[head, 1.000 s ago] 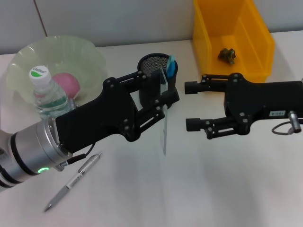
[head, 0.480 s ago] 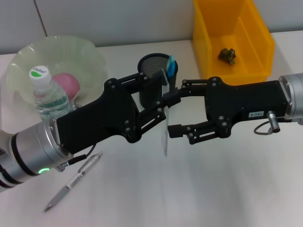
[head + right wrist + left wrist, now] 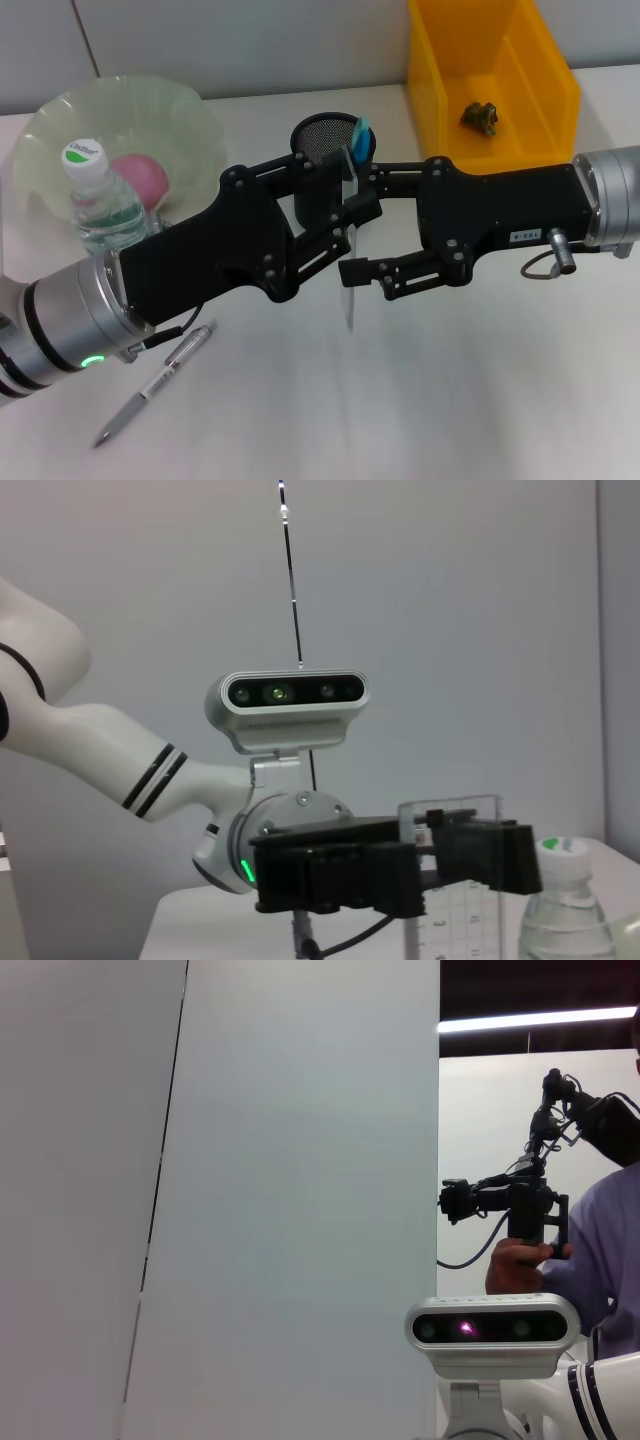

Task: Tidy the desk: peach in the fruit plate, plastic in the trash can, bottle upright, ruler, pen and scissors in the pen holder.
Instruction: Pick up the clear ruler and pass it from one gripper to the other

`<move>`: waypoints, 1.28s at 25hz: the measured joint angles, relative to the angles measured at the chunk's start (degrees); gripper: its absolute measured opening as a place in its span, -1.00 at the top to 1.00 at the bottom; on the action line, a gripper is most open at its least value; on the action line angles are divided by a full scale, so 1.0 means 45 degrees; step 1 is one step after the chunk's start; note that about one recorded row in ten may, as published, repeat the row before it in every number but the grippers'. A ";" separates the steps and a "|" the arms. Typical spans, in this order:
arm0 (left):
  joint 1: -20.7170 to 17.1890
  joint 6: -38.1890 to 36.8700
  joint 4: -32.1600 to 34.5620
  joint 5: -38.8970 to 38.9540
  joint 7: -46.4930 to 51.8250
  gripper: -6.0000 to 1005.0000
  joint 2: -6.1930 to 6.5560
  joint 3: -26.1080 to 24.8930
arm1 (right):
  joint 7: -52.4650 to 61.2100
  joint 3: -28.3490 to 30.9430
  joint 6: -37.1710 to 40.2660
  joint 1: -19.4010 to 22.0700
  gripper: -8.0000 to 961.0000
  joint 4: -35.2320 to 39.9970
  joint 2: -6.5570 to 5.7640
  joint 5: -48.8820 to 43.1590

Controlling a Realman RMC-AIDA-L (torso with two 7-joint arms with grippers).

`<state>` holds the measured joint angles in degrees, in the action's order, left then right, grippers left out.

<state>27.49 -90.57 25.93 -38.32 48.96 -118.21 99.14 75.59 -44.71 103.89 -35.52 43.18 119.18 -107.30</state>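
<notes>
White desk; grey wall panels behind; person holding black handle rig.

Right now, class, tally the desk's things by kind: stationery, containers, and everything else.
Stationery: 3 - ruler, pen, scissors
Containers: 4 - fruit plate, pen holder, trash can, bottle
Other: 2 - peach, plastic
Total: 9

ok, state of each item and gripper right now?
ruler: clear, upright, clamped in left gripper
right gripper: open, fingers either side of the ruler
bottle: upright, capped
peach: in fruit plate
pen: flat on desk
pen holder: upright, blue-handled item inside
plastic: in yellow bin
</notes>
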 joint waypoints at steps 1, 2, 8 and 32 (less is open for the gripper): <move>0.0005 -0.0003 0.0000 0.0000 0.0000 0.23 0.0000 0.0000 | -0.0006 -0.0042 -0.0014 -0.0025 -0.53 -0.0022 0.0000 0.0000; 0.0018 -0.0004 0.0000 0.0000 -0.0001 0.23 0.0000 0.0000 | -0.0006 -0.0042 -0.0014 -0.0025 -0.53 -0.0022 0.0000 0.0000; 0.0033 -0.0012 0.0000 0.0000 -0.0001 0.23 0.0000 0.0000 | -0.0004 -0.0189 -0.0117 -0.0040 -0.53 -0.0023 0.0000 0.0016; 0.0020 -0.0187 0.0001 0.0000 0.0012 0.23 0.0000 0.0000 | 0.0169 -0.0187 -0.0007 -0.0123 -0.20 0.0019 -0.0020 0.0017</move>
<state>27.57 -91.41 25.93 -38.32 49.01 -118.21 99.14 76.35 -45.55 103.86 -36.07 43.27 119.09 -107.22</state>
